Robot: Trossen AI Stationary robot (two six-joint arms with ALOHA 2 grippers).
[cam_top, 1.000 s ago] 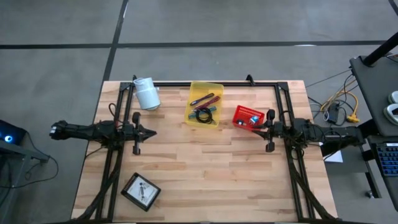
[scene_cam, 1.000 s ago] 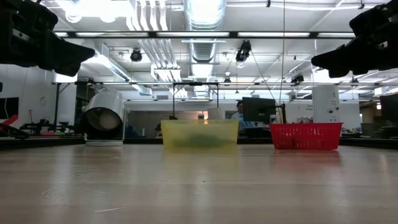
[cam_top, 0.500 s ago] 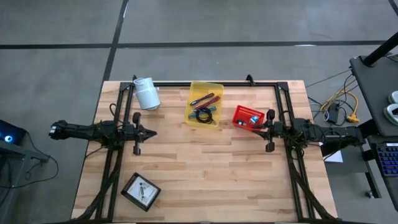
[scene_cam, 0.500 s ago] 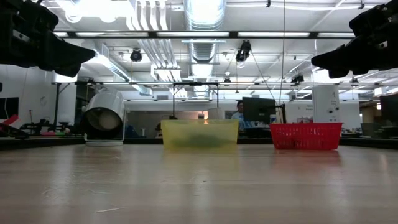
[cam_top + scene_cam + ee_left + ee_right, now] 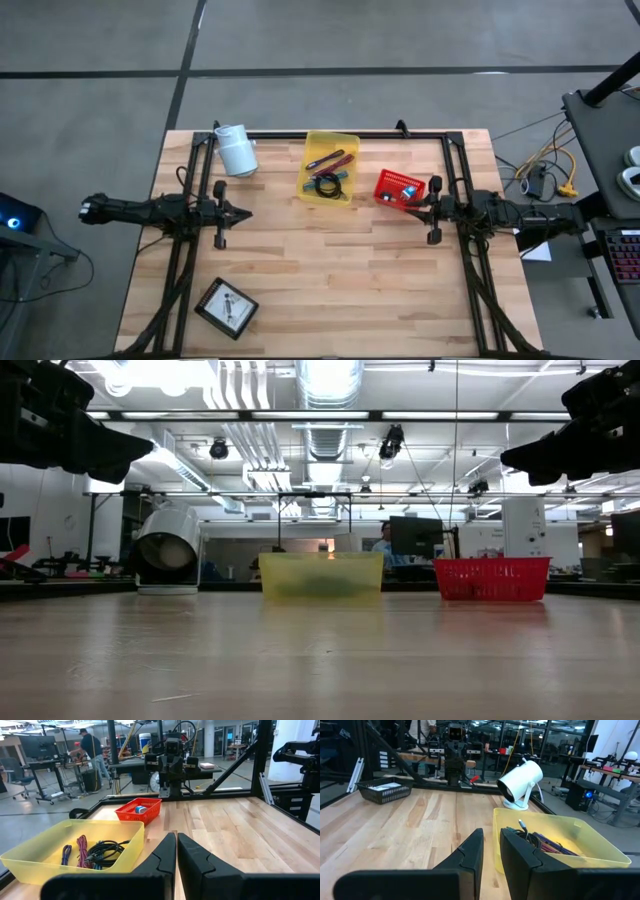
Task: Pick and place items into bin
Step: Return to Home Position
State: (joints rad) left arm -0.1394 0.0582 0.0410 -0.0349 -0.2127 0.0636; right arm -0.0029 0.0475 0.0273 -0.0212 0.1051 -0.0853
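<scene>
Nearest the table's front edge sat the square black mesh bin [image 5: 205,301], with the two white cards [image 5: 229,307] lying flat inside it. No loose item showed on the bare boards of the light wooden table [image 5: 330,270], so the sorting looked finished.

Across the middle, the two dark arms lay stretched low along their own sides and faced each other, well apart, over open wood. That mirrored, pulled-back pose read as a parked rest that kept both clear of the bins. The left gripper [image 5: 243,212] had its fingers pressed almost together and gripped nothing. The right gripper [image 5: 414,208], just beside the small red plastic mesh basket [image 5: 380,185], had its fingers drawn close with only a slit between them, and was likewise empty.

Farther back, the red basket held a tiny blue cube [image 5: 141,809]. Left of it stood the translucent yellow rectangular plastic bin [image 5: 354,165], holding the long items: the slim magenta stick [image 5: 328,160], the coiled black cable [image 5: 325,184] and the thin purple stick [image 5: 66,855]. Its greater length probably suited those pieces better than the small basket.

At the far left corner the white cylindrical lamp stood on its base, its head tilted, outside every bin, apparently not part of the sorting. Beyond the table, a person [image 5: 383,540] was at a workstation.
</scene>
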